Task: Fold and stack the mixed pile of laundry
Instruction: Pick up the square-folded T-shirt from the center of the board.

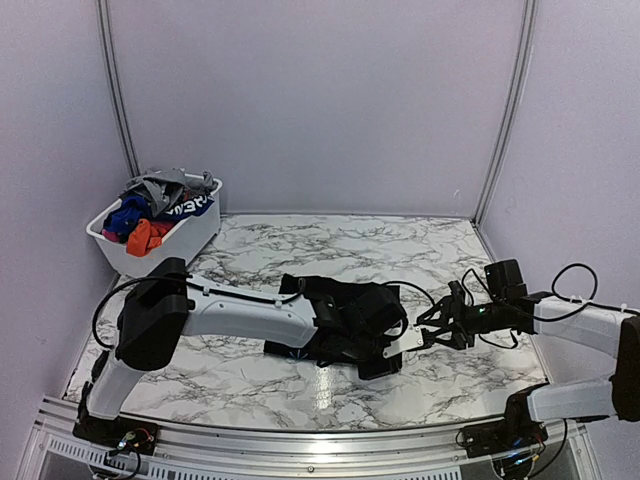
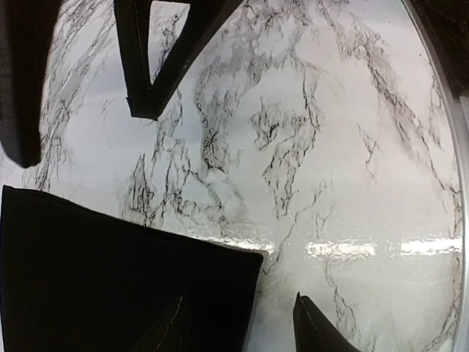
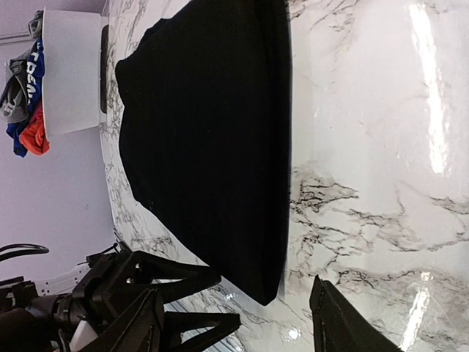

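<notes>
At mid-table, left hand (image 2: 239,301) unclenched, straddling a corner of the black garment (image 2: 110,271) lying on the table (image 2: 330,147). Right hand (image 1: 430,333) released too, jaws apart near the same end. More laundry (image 1: 150,215) sits in the basket (image 1: 190,238), far left.

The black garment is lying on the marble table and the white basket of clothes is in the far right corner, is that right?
No. The white basket sits in the far left corner, not the right; the top external view shows it. The black garment does lie on the marble table.
</notes>
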{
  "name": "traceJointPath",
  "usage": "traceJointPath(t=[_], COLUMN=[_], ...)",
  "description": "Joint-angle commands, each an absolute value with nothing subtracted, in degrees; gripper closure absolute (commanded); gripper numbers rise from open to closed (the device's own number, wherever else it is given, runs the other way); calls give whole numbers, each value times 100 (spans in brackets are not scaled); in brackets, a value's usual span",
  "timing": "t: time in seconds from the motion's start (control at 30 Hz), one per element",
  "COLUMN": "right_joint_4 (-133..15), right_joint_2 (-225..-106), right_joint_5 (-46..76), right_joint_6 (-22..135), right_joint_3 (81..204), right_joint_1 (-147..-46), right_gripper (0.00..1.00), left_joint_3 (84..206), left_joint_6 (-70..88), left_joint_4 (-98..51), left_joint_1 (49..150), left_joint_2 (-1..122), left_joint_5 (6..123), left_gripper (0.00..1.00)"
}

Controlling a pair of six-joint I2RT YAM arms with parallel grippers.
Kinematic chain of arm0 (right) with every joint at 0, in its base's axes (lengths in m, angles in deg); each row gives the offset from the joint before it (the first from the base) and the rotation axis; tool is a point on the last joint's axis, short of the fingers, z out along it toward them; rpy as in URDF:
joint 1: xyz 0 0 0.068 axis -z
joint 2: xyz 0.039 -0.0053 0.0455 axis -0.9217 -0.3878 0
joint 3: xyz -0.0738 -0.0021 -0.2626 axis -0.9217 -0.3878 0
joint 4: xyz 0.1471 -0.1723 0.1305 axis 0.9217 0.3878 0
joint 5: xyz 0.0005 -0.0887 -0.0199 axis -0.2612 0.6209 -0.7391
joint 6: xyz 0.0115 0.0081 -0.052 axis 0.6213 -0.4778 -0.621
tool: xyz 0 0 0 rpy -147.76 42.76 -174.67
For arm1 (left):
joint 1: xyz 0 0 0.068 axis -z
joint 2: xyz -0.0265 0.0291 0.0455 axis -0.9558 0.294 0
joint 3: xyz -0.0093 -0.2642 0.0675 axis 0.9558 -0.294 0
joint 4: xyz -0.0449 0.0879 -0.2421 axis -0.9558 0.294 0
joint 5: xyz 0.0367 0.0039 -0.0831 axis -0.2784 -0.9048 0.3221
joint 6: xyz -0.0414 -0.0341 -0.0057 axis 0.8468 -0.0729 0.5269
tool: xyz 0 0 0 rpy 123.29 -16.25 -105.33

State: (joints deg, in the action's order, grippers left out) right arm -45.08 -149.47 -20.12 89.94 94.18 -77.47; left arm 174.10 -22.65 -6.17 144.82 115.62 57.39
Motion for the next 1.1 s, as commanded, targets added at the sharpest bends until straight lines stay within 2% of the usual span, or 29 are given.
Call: traceJointPath(t=[0.0,0.03,0.17,0.33,0.43,0.53,0.9,1.07], right_joint_4=[-4309,-4297,-4380,-5073,-5434,-5908,-7437,-7973], right_joint_2=[-14871,-14871,-14919,-15006,-15006,-15113,-16480,-17142], right_joint_5=[-1939,-1937,-1922,-2078,-2135,-2218,-2218,-2452], right_joint_6=[8965,8960,9089,9647,9940,10258,11058,11267], right_joint_3=[9372,9346,9143,8777,8672,8599,9042,9149], right_joint_1=[-7693,-7698,-7692,-7703,-7740,-7842,-8527,-8529], right_gripper=[35,35,30,23,12,9,17,28], left_joint_3=[17711,17763,17825,17433,17425,17409,17281,17129], left_joint_6=[-2586,-2568,-2233,-1682,-1599,-1555,-1626,-1641], left_joint_4=[-353,-341,-365,-1042,-1117,-1131,-1172,-1223], left_joint_1=[14557,14554,14501,14384,14383,14378,14383,14383], left_joint_2=[12016,12094,11992,11358,11246,11184,10991,10833], left_joint_5=[5306,5204,5359,5940,6042,6119,6203,6211], left_gripper=[54,60,99,100,100,100,100,100])
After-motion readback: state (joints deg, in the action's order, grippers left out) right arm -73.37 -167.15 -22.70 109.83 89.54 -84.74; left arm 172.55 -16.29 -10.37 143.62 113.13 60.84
